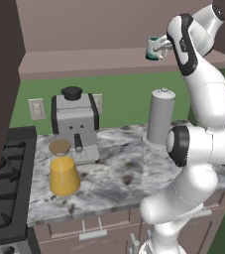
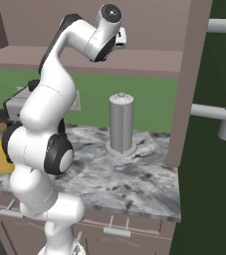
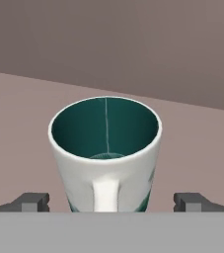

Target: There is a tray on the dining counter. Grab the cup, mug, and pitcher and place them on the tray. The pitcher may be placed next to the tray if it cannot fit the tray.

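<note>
One mug sits right in front of the gripper in the hand view. It is white outside and dark teal inside, and its handle points back at the camera. The two dark fingertips stand wide apart, one on each side of the mug, and they do not touch it. The mug stands upright on a brownish shelf.

From the left base view, the mug is high up on that shelf, above the green wall. The arm reaches tall, then bends over at the top so the hand points toward the mug.

That same view shows the pitcher with orange juice on the marbled worktop, beside a grey coffee machine. A grey cylinder stands further right.

From the right base view, the arm covers part of the pitcher, and the grey cylinder stands in the open.
</note>
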